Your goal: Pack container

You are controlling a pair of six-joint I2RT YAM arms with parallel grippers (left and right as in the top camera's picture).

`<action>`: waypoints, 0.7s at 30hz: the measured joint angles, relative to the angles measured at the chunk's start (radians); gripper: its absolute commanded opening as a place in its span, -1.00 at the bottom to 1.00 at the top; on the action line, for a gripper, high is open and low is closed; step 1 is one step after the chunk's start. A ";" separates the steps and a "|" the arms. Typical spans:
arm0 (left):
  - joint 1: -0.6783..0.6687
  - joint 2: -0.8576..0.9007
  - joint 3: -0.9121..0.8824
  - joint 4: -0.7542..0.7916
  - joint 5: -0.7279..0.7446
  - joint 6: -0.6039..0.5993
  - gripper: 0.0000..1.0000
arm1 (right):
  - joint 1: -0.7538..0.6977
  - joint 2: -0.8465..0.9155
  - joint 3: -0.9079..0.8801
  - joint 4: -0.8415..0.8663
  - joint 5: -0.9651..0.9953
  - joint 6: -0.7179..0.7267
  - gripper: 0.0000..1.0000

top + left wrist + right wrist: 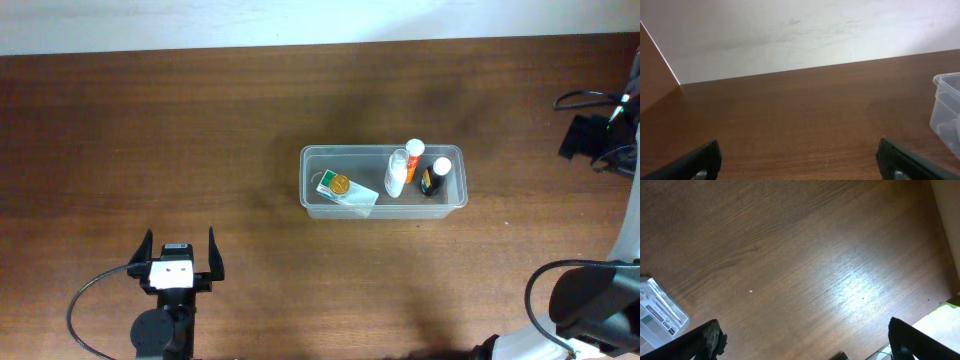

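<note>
The clear plastic container (383,150) stands right of the table's centre. It holds a white bottle (397,172), a white-capped orange tube (413,152), a dark bottle with a white cap (435,177) and a green-and-white box (347,194). My left gripper (180,248) is open and empty near the front left, far from the container. In the left wrist view its fingers (799,156) are wide apart, and the container's corner (947,107) shows at the right. My right gripper (805,336) is open and empty over bare wood, with a container corner (660,312) at the left.
The right arm's base (590,300) sits at the front right, and black hardware with cables (590,135) at the far right. A white wall (790,30) runs behind the table. The table's edge (940,240) shows on the right of the right wrist view.
</note>
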 measured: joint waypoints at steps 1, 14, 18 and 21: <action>0.000 0.000 0.000 0.000 0.000 0.000 0.99 | 0.000 0.000 0.000 0.000 0.000 0.000 0.96; 0.000 0.000 0.000 0.000 0.000 0.000 0.99 | 0.003 -0.009 0.000 0.000 0.000 -0.001 0.97; 0.000 0.000 0.000 0.000 0.000 0.000 0.99 | 0.005 -0.079 -0.005 0.018 -0.016 -0.001 0.97; 0.000 0.000 0.000 0.000 0.000 0.000 0.99 | 0.006 -0.182 -0.039 0.081 -0.063 0.000 0.97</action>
